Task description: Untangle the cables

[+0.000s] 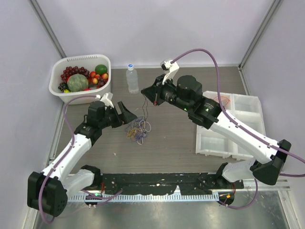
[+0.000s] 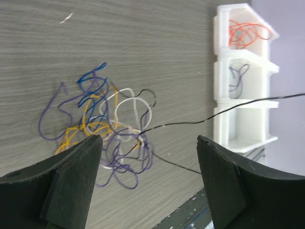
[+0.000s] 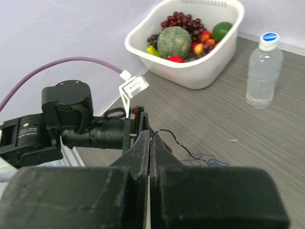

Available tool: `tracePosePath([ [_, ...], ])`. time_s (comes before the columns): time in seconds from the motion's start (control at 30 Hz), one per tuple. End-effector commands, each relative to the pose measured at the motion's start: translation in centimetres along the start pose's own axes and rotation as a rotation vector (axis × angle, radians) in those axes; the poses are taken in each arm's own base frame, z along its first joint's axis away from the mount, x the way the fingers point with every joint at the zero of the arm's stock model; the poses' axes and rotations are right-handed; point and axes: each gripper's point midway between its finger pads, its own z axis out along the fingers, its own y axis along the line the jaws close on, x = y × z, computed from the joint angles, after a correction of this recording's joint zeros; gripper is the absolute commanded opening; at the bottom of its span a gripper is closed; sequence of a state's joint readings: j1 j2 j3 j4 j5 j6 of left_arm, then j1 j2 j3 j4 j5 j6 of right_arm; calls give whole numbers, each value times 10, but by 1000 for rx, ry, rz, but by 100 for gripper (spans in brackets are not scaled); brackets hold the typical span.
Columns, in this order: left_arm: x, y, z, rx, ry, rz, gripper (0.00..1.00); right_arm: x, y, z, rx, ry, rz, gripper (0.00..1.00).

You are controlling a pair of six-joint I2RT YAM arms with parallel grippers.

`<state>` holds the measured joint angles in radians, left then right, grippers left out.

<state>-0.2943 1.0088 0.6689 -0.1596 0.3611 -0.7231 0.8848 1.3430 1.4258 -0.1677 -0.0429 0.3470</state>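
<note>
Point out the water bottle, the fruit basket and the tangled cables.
water bottle (image 3: 263, 71), right wrist view, clear body.
fruit basket (image 3: 200, 74), right wrist view, white front wall.
tangled cables (image 2: 116, 128), left wrist view, knot's centre.

- Left end effector stood wide open, its arm reaching toward 1 o'clock.
- Right end effector was pinched shut, its arm reaching toward 10 o'clock.

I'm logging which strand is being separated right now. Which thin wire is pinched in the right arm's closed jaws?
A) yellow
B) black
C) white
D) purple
B: the right gripper is shut on a thin black wire that stretches out of the multicoloured tangle of thin wires.
</note>
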Motion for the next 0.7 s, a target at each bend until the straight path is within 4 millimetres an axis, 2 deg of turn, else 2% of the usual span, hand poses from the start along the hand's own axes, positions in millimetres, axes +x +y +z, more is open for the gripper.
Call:
tracePosePath([
  [0.0, 15, 24, 0, -86, 44, 7, 78, -25, -19, -26, 109, -95, -12, 1],
  [0.1, 31, 15, 6, -22, 133, 31, 70, 4, -34, -31, 153, -32, -1, 1],
  [0.23, 59, 4, 21, -4, 229, 113, 75, 32, -47, -40, 188, 12, 17, 1],
  [0.3, 66, 7, 28, -30, 243, 143, 73, 45, -54, -43, 208, 36, 27, 1],
  [0.43, 74, 20, 44, -72, 267, 161, 63, 70, -70, -51, 262, 81, 35, 4],
  [0.47, 75, 23, 48, -78, 277, 161, 60, 83, -76, -54, 287, 111, 42, 5],
  [0.5, 77, 24, 52, -81, 289, 163, 56, 87, -82, -56, 316, 115, 43, 6],
  [0.53, 79, 26, 56, -85, 302, 165, 49, 103, -89, -60, 344, 153, 48, 7],
  [0.57, 81, 26, 58, -86, 314, 167, 40, 110, -97, -63, 381, 166, 45, 10],
  [0.6, 80, 25, 60, -83, 321, 168, 30, 129, -107, -68, 420, 217, 44, 13],
  [0.63, 76, 21, 59, -78, 319, 174, 21, 149, -121, -76, 486, 276, 30, 19],
  [0.67, 72, 16, 57, -68, 309, 183, 12, 156, -126, -80, 514, 299, 24, 25],
])
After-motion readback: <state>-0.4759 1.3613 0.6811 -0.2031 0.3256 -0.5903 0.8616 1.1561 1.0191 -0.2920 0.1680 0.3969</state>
